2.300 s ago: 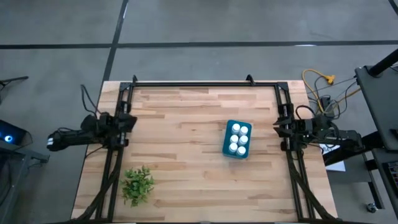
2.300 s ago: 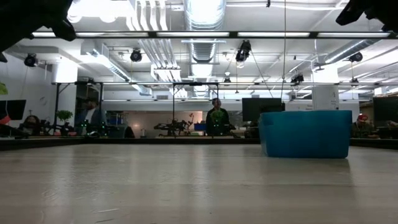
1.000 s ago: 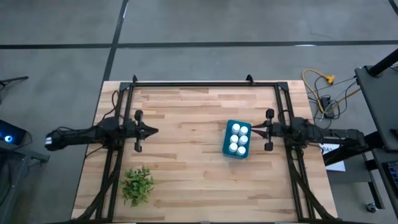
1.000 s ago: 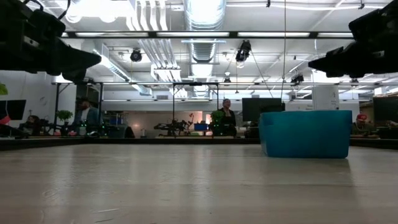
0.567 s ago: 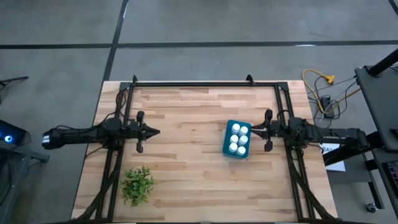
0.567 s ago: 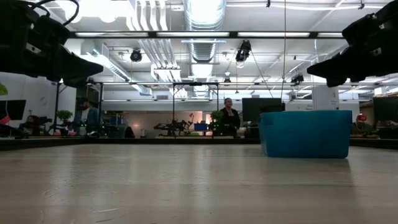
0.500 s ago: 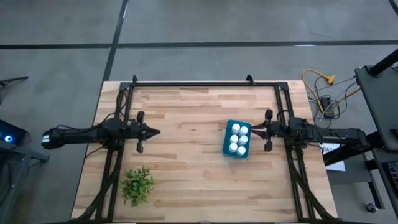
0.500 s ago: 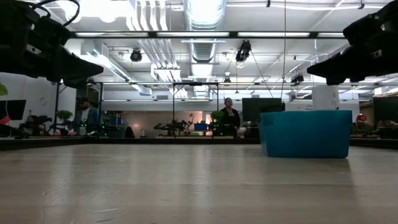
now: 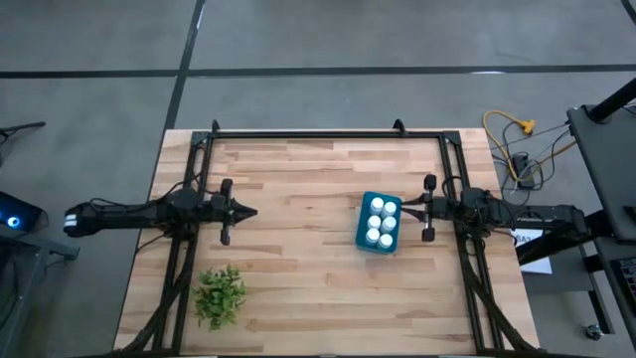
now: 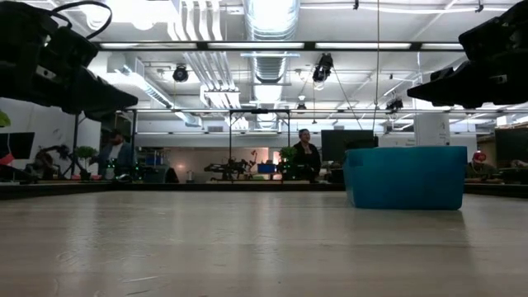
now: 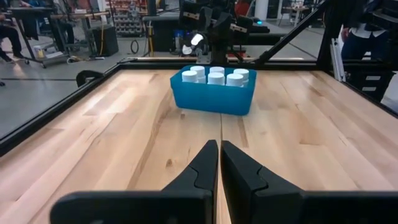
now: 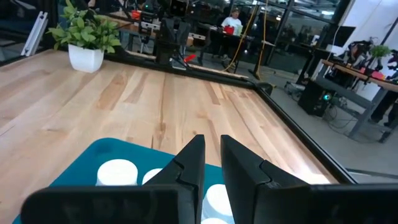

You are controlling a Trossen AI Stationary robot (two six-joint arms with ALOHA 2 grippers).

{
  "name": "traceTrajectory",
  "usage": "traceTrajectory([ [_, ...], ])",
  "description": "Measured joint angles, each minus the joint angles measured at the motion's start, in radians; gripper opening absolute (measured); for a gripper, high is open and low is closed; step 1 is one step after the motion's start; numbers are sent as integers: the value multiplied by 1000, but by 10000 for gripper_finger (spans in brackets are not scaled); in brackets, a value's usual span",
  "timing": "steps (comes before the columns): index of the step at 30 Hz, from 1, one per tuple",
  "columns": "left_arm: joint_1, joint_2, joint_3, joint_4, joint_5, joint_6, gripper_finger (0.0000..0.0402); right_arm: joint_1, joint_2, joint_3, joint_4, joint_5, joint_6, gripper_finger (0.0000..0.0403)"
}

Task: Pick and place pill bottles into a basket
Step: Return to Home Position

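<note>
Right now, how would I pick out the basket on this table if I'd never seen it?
Look at the right half of the wooden table, just ahead of the right gripper. The basket is a small teal-blue rectangular bin holding six white-capped pill bottles. The only other item, a green leafy plant, sits on the opposite side.

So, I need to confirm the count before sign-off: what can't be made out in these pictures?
High view: labels on the pill bottles are too small to read.
Low view: the basket wall hides them all.
Right wrist view: the right gripper and the picture's edge cover most of them.
</note>
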Motion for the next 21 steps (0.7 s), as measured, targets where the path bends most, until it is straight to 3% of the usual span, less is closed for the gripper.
traceTrajectory([
  [21,0,19,0,3,1,0,1,0,0,0,0,-1,0,43],
])
